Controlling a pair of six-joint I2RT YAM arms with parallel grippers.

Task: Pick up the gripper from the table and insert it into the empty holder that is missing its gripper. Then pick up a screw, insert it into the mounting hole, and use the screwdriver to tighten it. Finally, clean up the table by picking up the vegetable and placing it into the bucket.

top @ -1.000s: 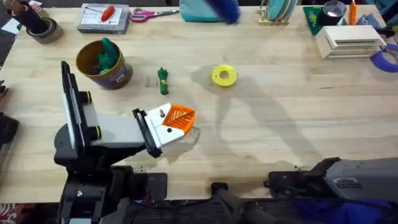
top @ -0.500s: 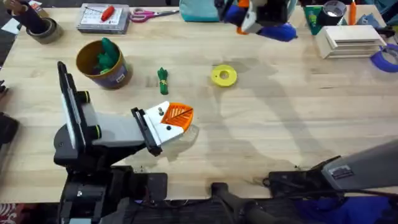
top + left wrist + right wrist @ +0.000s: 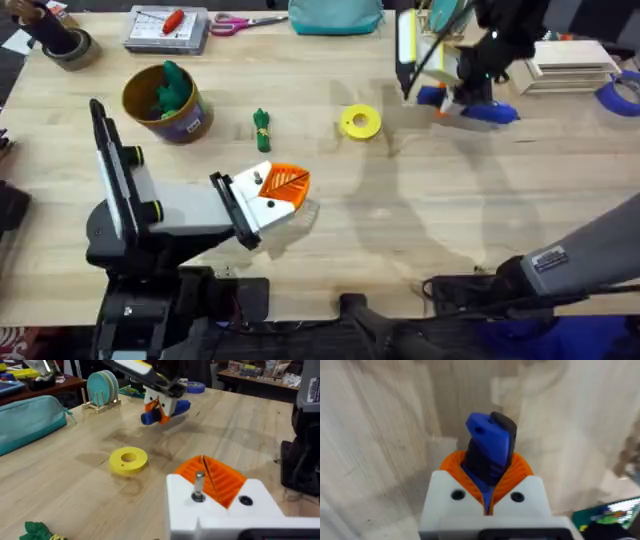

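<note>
Here the right pincer [image 3: 462,92], white with ribbed orange pads, is clamped on the fat blue screwdriver [image 3: 478,110] above pale wood-grain table [image 3: 420,210], beyond the flat yellow ring [image 3: 360,122]. Left pincer [image 3: 280,190] sits near that ring; its opening I cannot tell. Knobbly green vegetable [image 3: 262,130] lies between ring and round tin bucket [image 3: 165,105].

White fingers [image 3: 220,505], orange ribbed pads [image 3: 215,480]
</note>
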